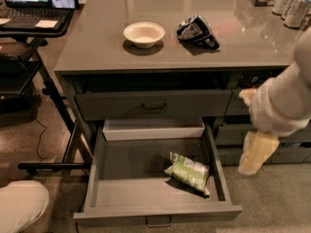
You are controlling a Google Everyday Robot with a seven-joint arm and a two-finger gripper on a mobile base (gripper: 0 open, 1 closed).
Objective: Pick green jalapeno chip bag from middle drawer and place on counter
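Note:
The green jalapeno chip bag [188,171] lies flat in the right half of the open middle drawer [121,193], which is pulled out toward me. My gripper [252,159] hangs off the white arm at the right, just outside the drawer's right wall and above floor level, to the right of the bag and apart from it. It holds nothing that I can see. The grey counter [97,38] spreads above the drawers.
A white bowl [144,34] and a black-and-silver snack bag [197,31] sit on the counter. Cans [291,1] stand at its back right. A laptop stand [34,21] is at the left. The shut upper drawer [153,105] sits above the open one.

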